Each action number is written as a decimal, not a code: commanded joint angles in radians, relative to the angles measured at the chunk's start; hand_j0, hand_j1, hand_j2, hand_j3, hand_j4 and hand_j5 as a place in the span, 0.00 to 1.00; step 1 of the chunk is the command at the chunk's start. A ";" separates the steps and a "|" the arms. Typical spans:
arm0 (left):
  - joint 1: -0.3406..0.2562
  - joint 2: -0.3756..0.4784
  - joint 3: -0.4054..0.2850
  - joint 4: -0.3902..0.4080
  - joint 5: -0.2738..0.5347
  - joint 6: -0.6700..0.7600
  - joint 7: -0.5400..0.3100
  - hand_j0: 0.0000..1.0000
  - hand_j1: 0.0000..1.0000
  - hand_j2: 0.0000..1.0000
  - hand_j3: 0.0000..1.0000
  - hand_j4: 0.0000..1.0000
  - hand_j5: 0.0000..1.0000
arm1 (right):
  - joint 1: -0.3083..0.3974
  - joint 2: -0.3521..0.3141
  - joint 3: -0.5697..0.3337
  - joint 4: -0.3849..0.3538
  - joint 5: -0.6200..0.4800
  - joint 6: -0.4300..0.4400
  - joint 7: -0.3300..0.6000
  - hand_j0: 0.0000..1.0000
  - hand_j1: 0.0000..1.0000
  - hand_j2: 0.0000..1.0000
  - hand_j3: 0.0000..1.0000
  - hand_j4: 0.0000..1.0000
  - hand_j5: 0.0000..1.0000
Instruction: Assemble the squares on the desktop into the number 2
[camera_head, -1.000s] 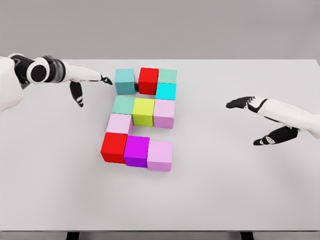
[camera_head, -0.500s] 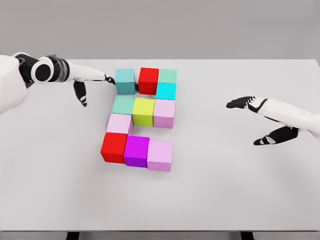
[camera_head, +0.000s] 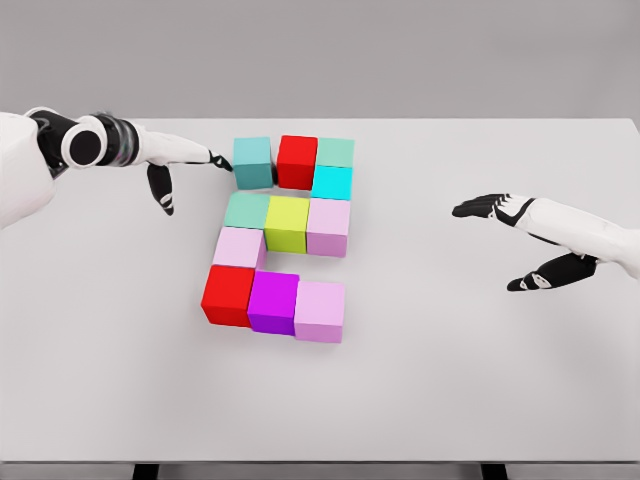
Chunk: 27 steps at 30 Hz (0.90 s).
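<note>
Our left fingers are stretched flat, holding nothing, tips touching the left face of the teal cube, which has slid right since a moment ago and now sits just beside the red cube in the top row. The block figure lies mid-worktop. Our right hand hovers spread and empty, well apart at the right.

Left arm is running off the frame at 9 o'clock, shoulder out of view. Right arm is exiting at 3 o'clock past the wrist. Table legs are getting clipped at 6 o'clock. Yellow block is hiding part of the pale pink block beside it.
</note>
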 joint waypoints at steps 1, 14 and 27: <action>0.000 0.003 0.002 -0.003 0.001 0.000 0.000 1.00 1.00 1.00 1.00 1.00 1.00 | 0.000 -0.001 0.001 -0.007 -0.008 0.003 0.000 1.00 1.00 1.00 1.00 1.00 1.00; -0.003 0.000 0.003 0.005 0.000 0.002 0.000 1.00 1.00 1.00 1.00 1.00 1.00 | 0.003 -0.001 0.001 -0.007 -0.008 0.003 0.000 1.00 1.00 1.00 1.00 1.00 1.00; -0.008 -0.020 0.005 0.035 -0.003 0.003 0.000 1.00 1.00 1.00 1.00 1.00 1.00 | 0.005 -0.001 0.001 -0.007 -0.008 0.003 0.000 1.00 1.00 1.00 1.00 1.00 1.00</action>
